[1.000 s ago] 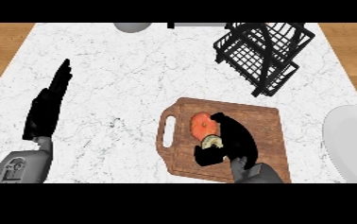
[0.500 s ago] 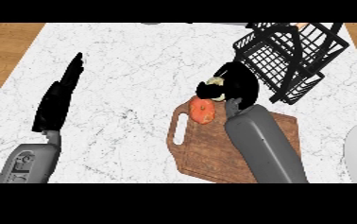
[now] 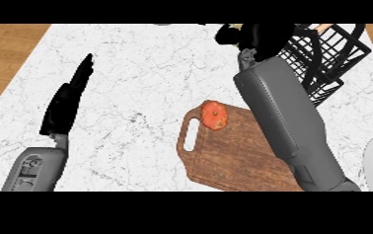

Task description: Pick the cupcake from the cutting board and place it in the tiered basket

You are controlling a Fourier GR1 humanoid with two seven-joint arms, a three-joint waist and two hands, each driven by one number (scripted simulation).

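Nearest to us, our left forearm comes up from the lower edge, well to the left of the cutting board point(image 3: 241, 154). Our left hand point(image 3: 65, 104) rests there over the white marble counter point(image 3: 138, 65), its fingers straight and together, pointing away from us and holding nothing.

The cutting board lies on the counter just right of centre, a brown wooden slab with a slotted handle on its left side. On its far left corner, just beyond the handle, sits a red-orange tomato point(image 3: 214, 115), touching the wood. Our grey right forearm point(image 3: 287, 124) crosses over the right part of the board, hiding that side of it, and stretches away from us beyond the board's far edge.

Beyond the board, our right hand point(image 3: 258, 36) is curled shut around the cupcake point(image 3: 232, 31), of which only a pale bit shows at the left of the black fingers; the rest is hidden by the hand. The cupcake is off the board, held above the counter just left of the tiered basket point(image 3: 328, 60). That black wire basket stands beyond and to the right of the board, close beside our right hand; we cannot tell whether hand and wire touch. Wooden floor point(image 3: 18, 45) shows far left of the board, past the counter's edge.
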